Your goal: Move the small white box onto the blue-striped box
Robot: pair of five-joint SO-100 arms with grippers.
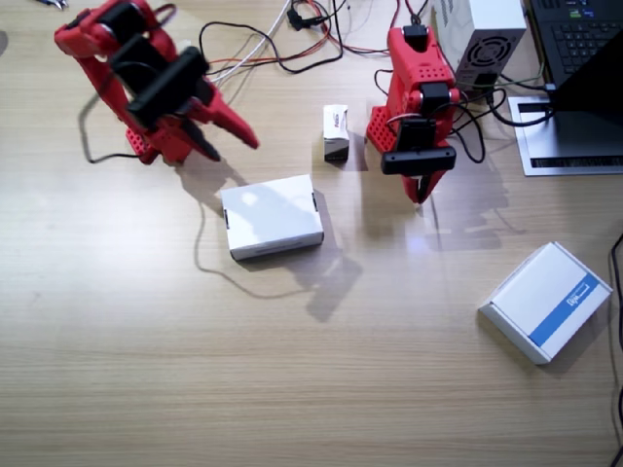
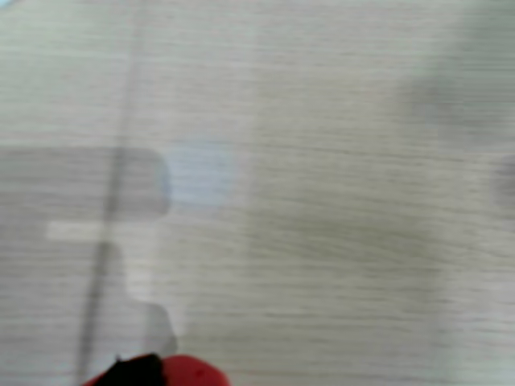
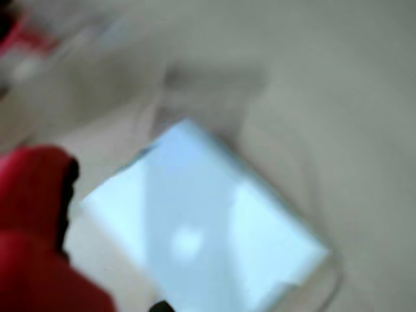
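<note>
Task not started: small white box (image 1: 336, 131) sits on the bench (image 1: 195, 389), well apart from blue-striped box (image 1: 547, 301); one tool (image 1: 226, 138) apart and empty, the other (image 1: 422, 188) together, empty.

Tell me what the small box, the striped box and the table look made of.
Small white box: likely thin printed card, matt, with crisp folded edges and dark print. Blue-striped box: seemingly smooth card, faint sheen, sharp corners, printed stripe. Table: pale wood-grain surface, probably laminate; the grain runs evenly and it reflects light softly.

The small white box (image 1: 335, 131) stands behind the plain flat box (image 1: 272, 216); the blue-striped box (image 1: 547, 301) lies well apart, apparently nearer the table edge.
</note>
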